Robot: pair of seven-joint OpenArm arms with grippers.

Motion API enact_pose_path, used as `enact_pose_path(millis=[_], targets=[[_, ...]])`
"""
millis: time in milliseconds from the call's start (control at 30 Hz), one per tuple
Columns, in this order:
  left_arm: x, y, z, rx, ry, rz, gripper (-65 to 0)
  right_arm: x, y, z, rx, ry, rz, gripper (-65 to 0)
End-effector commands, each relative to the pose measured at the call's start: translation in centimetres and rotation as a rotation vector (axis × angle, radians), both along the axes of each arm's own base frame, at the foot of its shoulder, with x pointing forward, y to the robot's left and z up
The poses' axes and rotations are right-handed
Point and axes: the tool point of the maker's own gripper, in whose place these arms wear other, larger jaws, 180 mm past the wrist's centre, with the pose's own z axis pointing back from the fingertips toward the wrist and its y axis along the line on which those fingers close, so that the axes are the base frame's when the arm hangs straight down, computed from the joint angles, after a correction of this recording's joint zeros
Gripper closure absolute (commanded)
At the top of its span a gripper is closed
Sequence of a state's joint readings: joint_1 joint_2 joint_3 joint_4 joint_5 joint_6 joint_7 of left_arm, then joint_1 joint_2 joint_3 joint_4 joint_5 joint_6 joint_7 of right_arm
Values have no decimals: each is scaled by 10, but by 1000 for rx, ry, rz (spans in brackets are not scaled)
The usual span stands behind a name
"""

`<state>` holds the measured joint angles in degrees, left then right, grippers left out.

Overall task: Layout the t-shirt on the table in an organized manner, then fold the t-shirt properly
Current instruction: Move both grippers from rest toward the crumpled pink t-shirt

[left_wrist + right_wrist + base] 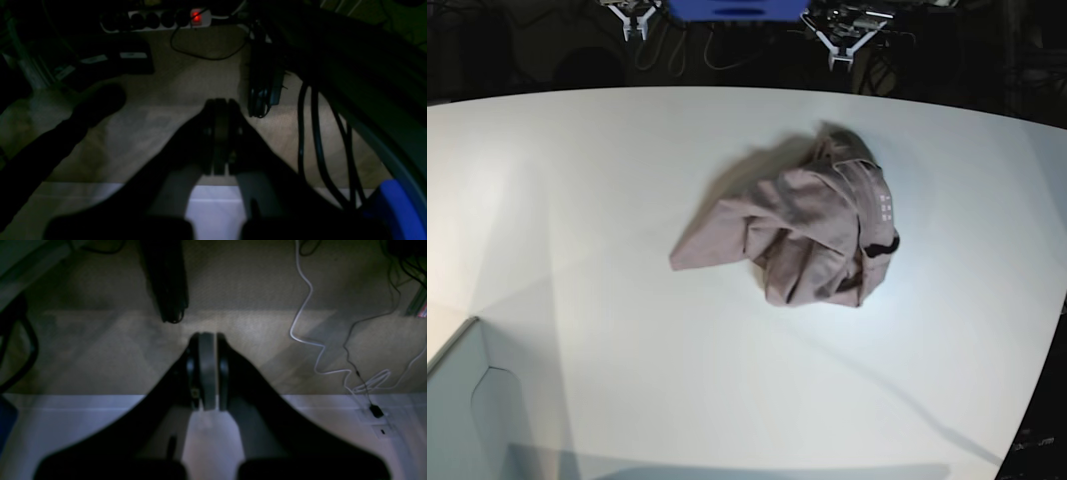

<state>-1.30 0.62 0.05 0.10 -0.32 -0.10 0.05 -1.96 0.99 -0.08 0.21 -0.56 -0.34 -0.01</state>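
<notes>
The dusty mauve t-shirt (pixel 812 225) lies crumpled in a heap on the white table (pixel 577 200), right of centre, with a dark neck label and small white marks at its right side. Both arms sit beyond the table's far edge, well away from the shirt. In the base view my left gripper (pixel 841 48) is at the top right and my right gripper (pixel 634 24) at the top left. The wrist views show my left gripper (pixel 220 104) and my right gripper (pixel 209 337) with pads pressed together, holding nothing, above a carpeted floor. Neither wrist view shows the shirt.
A pale grey box corner (pixel 467 400) stands at the table's near left. A blue base (pixel 722 10) sits between the arms. On the floor lie a power strip (pixel 156 19) with a red light, black cables (pixel 317 133) and a white cable (pixel 308 300).
</notes>
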Motion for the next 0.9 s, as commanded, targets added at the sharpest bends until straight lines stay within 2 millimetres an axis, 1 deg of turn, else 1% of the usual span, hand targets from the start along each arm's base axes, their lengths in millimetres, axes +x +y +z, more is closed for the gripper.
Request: enact_pose_path(millis=[0,500,633,833,867], targets=[[-4,3,0,10,9,2,0,-1,5,0,19,2,-4,0],[-3,5,0,12,4,2,0,-1,5,0,19,2,-3,0],[-12,5,0,12,16,-1,0,-1,5,0,19,2,-3,0],[-12,5,0,12,16,-1,0,-1,5,0,19,2,-3,0],[-12,8,0,17,16,-1,0,-1,5,0,19,2,-3,0]])
